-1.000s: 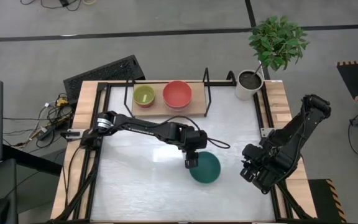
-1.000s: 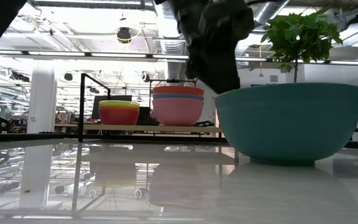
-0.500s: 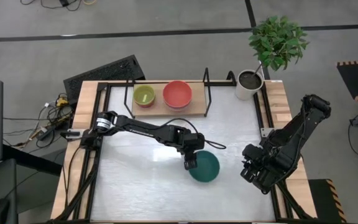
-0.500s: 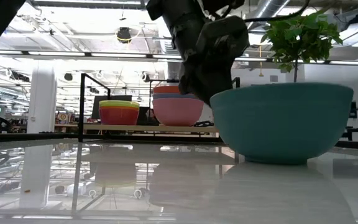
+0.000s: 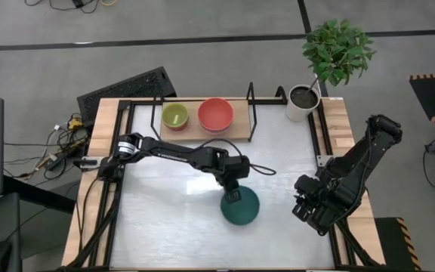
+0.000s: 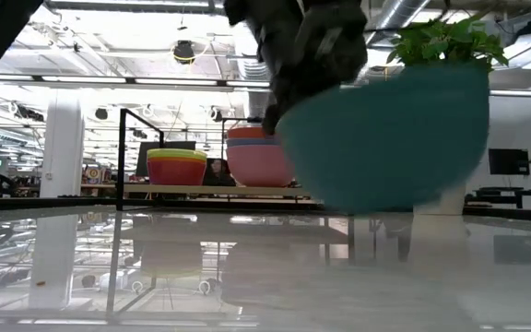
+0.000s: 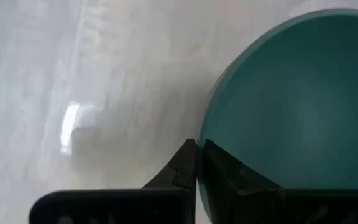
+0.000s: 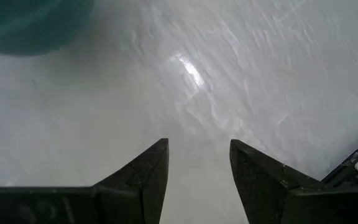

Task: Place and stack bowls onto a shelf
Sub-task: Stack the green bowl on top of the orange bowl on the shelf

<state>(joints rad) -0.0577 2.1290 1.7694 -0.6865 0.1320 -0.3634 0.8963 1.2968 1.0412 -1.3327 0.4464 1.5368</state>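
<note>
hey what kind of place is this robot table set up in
Probably a robotics lab or open industrial workspace. The low view shows exposed ceiling ducts, long strip lights and monitors behind the table. From above, loose cables lie beside the table and hazard-striped tape marks the grey floor.

In the high view, the light wooden shelf in its thin black metal frame (image 5: pixel 202 130) stands at upper centre of the white tabletop (image 5: pixel 165 211). On it, the lime-green bowl stack (image 5: pixel 175 116) sits left of the red bowl stack (image 5: pixel 215 114). The white plant pot (image 5: pixel 303 102) stands at upper right. The large teal plastic bowl (image 5: pixel 240 206) sits at centre, with the left gripper (image 5: pixel 233 195) at its upper-left rim. The right gripper (image 5: pixel 305 210) sits at lower right.
</note>
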